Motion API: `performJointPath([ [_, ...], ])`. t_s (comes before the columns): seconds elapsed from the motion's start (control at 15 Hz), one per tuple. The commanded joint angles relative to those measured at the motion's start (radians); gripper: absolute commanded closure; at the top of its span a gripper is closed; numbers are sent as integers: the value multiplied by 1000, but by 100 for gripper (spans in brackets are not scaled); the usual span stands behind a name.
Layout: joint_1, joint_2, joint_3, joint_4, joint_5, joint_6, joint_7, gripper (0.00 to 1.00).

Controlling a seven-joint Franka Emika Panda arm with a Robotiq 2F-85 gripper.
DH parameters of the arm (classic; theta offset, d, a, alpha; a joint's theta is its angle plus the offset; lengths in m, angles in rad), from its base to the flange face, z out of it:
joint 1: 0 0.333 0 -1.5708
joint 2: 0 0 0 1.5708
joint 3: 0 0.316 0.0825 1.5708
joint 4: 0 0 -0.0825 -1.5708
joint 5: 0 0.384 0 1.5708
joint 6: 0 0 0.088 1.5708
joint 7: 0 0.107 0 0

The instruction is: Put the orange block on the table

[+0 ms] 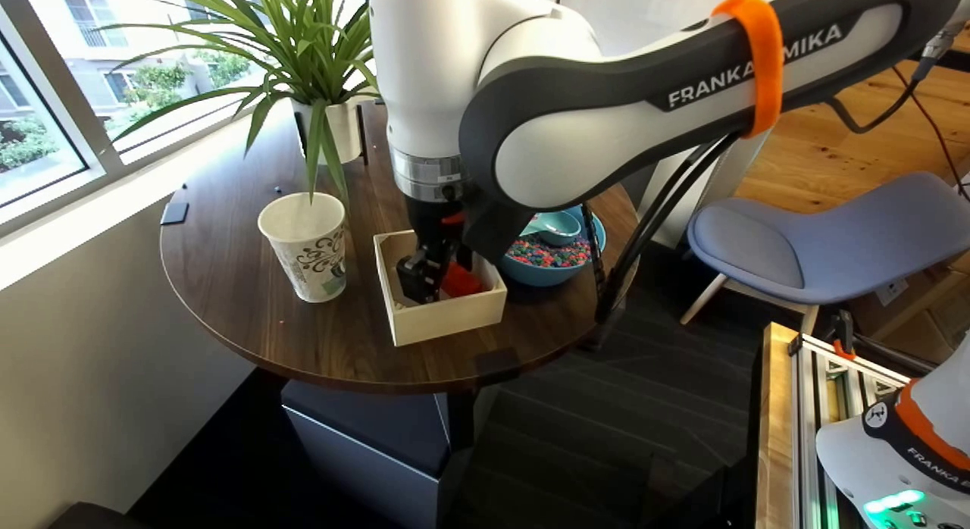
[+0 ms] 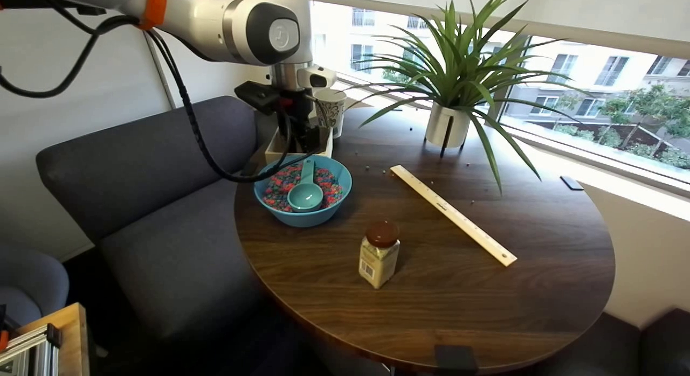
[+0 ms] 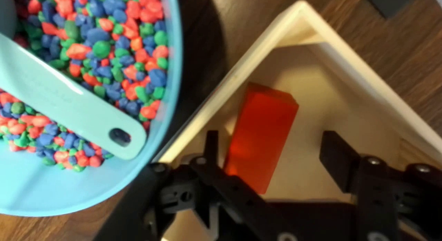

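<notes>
The orange block (image 3: 264, 134) lies inside the square cream tray (image 3: 373, 75), near one wall. It also shows in an exterior view (image 1: 460, 281); the tray and arm hide it in an exterior view where the tray (image 2: 275, 150) stands behind the bowl. My gripper (image 3: 271, 147) is open and reaches down into the tray. One finger is between the block and the near wall, the other is across a gap on the block's far side. The gripper also shows in both exterior views (image 1: 436, 283) (image 2: 307, 139). The tray stands on the round dark brown table (image 2: 517, 311).
A blue bowl (image 2: 302, 218) of coloured pebbles with a teal scoop (image 2: 305, 197) stands beside the tray. A paper cup (image 1: 311, 248) is on the tray's other side. A jar (image 2: 380, 255), a wooden ruler (image 2: 453, 214) and a potted plant (image 2: 448, 128) are on the table.
</notes>
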Motion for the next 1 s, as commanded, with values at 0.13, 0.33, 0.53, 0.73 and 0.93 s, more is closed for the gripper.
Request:
performJointPath([
  [0.13,18,35,-16,57,32,-62,25,69],
  [0.33,9,23,-9,59,65,-56,2,92],
  [0.53,-2,6,-5,75,105,-51,-28,90],
  [0.73,-11,-8,-6,132,130,-76,-65,90],
  [0.93,-27,-8,-10,222,139,-159,-122,91],
])
